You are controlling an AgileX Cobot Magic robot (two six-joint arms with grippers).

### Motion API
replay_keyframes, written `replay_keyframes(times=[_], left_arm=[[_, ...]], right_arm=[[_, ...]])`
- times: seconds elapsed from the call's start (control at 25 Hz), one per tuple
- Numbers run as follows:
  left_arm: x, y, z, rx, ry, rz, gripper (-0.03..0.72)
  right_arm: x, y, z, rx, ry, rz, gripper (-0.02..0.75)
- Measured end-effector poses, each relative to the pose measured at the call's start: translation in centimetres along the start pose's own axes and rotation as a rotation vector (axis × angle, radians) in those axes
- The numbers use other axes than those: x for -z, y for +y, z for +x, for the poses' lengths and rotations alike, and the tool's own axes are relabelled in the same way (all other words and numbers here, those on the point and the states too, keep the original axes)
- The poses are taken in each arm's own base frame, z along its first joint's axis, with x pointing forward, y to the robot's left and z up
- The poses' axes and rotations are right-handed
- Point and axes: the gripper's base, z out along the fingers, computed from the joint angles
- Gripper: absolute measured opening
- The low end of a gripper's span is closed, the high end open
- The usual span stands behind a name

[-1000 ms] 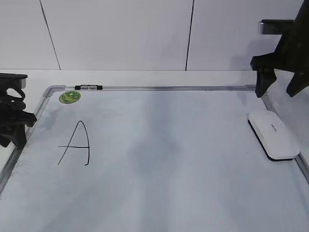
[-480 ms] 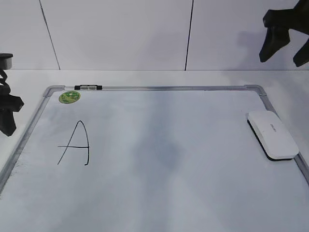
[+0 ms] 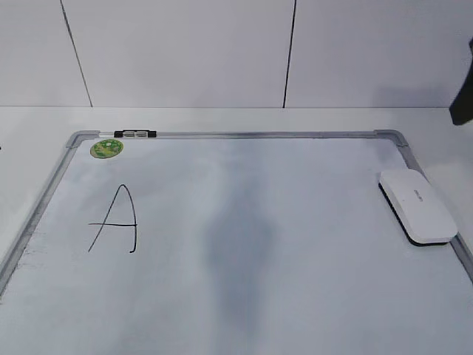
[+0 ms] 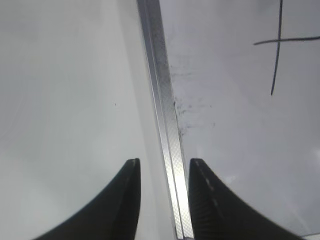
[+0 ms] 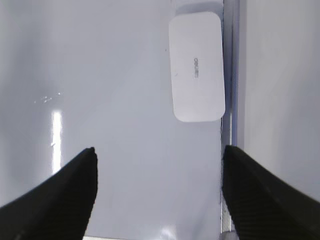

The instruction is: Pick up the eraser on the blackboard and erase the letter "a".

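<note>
The white eraser (image 3: 417, 205) lies flat at the right edge of the blackboard (image 3: 244, 134), black felt down. In the right wrist view the eraser (image 5: 196, 66) lies ahead of my right gripper (image 5: 159, 150), which is wide open, empty and high above the board. Only a dark sliver of that arm (image 3: 464, 103) shows in the exterior view. My left gripper (image 4: 164, 162) is open and empty, its jaws on either side of the board's left frame (image 4: 162, 100). No small oval "a" shows in any view; only a capital "A" (image 3: 117, 220) shows.
A round green disc (image 3: 106, 148) sits at the board's far left corner, beside a small black-and-white piece (image 3: 135, 134) on the top frame. Grey smudges mark the board's left edge. White wall panels stand behind the table.
Both arms have drawn away: the left one has left the exterior view at the left edge, and the right one has moved up and off to the right edge. The eraser has not moved.
</note>
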Motion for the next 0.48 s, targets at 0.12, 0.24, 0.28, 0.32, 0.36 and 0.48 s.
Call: replay_keyframes(times=[0.12,0.24,0.28,0.32,0.36,0.48], left_arm=[[1.3,-0.2,0.8,-0.004,-0.017,0.0,0.239],[2.9,-0.3,1.5,-0.008,-0.065,-0.002,0.238],[3.5,-0.4,1.8,-0.009,-0.086,-0.004,0.238],[4.2,-0.5,2.2,-0.011,-0.109,-0.005,0.238],[4.7,-0.5,2.5,-0.013,-0.128,-0.006,0.237],[6.6,-0.8,4.2,-0.017,-0.191,-0.009,0.235]], right_arm=[[0.8,-0.1,2.8,0.001,0.001,0.002,0.593],[1.8,-0.1,5.4,0.002,-0.015,0.001,0.593],[2.2,-0.1,6.2,0.004,-0.028,0.001,0.593],[2.4,-0.1,7.0,0.004,-0.031,0.001,0.593],[2.7,-0.1,7.9,0.005,-0.042,0.0,0.593],[3.7,-0.2,10.3,0.009,-0.082,-0.002,0.593]])
